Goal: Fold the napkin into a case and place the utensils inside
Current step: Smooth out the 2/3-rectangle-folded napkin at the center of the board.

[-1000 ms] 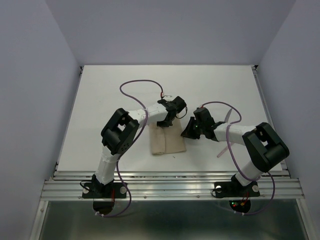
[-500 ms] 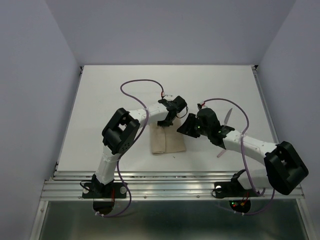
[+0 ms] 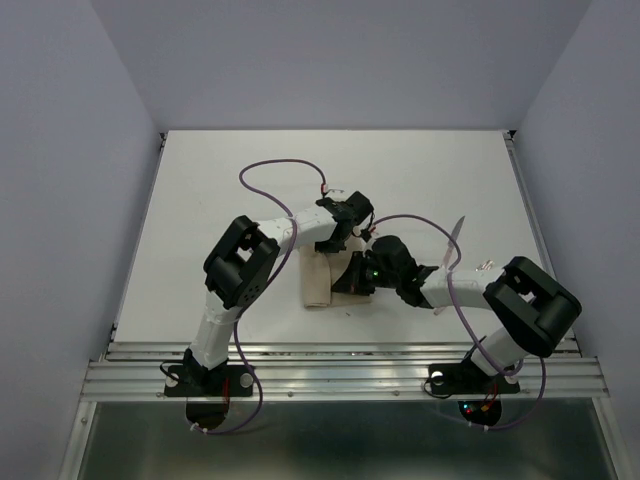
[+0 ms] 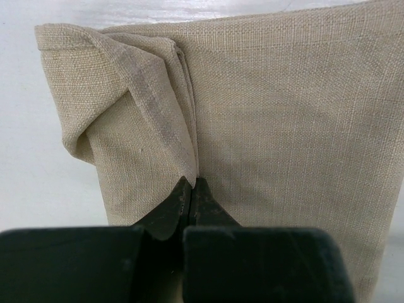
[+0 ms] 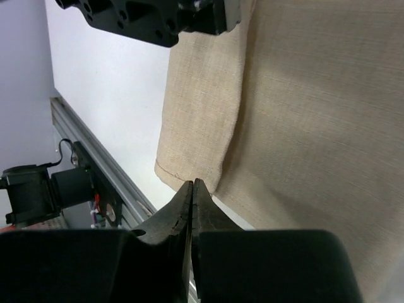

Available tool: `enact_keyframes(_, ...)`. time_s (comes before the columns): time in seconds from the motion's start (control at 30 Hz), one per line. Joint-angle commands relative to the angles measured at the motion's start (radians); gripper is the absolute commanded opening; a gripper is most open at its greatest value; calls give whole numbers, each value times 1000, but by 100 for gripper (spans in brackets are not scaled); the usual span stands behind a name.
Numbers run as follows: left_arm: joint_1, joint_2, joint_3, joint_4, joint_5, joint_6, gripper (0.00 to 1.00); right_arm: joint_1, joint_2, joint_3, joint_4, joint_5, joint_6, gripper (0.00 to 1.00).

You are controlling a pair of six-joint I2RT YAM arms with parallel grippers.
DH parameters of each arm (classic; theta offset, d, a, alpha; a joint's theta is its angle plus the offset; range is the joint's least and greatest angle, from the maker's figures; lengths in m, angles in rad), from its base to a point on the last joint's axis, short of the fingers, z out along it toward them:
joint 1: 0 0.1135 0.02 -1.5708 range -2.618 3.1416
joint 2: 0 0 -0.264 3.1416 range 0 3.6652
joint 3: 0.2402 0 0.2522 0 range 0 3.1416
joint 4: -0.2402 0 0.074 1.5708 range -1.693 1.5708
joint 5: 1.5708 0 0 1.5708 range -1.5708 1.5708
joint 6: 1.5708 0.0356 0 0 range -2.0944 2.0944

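Beige napkin (image 3: 318, 285) lies mid-frame, long axis up-down; left gripper (image 4: 191, 183) is clamped on its upper fold, right gripper (image 5: 192, 184) pinched together at the lower-right flap. Utensils (image 3: 457, 233) lie further right, nearest my right arm.

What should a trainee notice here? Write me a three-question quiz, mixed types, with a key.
1. True or false: the left gripper stands wide open.
2. The utensils lie: A) inside the napkin; B) on the table, right of the napkin; C) off the table.
3. Short answer: is the left gripper or the right gripper nearer the arm bases?
Key: 1 false; 2 B; 3 the right gripper.
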Motion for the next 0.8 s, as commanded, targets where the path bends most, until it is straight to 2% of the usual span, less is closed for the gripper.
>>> enact_keyframes(0.0, 4, -25, 23, -22, -4, -49, 0, 31, 31, -12, 227, -35, 67, 3)
enact_keyframes(0.33, 7, -33, 17, -17, -5, -57, 0, 74, 157, 22, 239, 56, 161, 1)
enact_keyframes(0.63, 8, -68, -3, 19, 19, -16, 0, 83, 248, 3, 129, 181, 268, 1)
enact_keyframes(0.77, 10, -88, -8, 36, 50, 12, 12, 83, 254, 0, 108, 192, 273, 1)
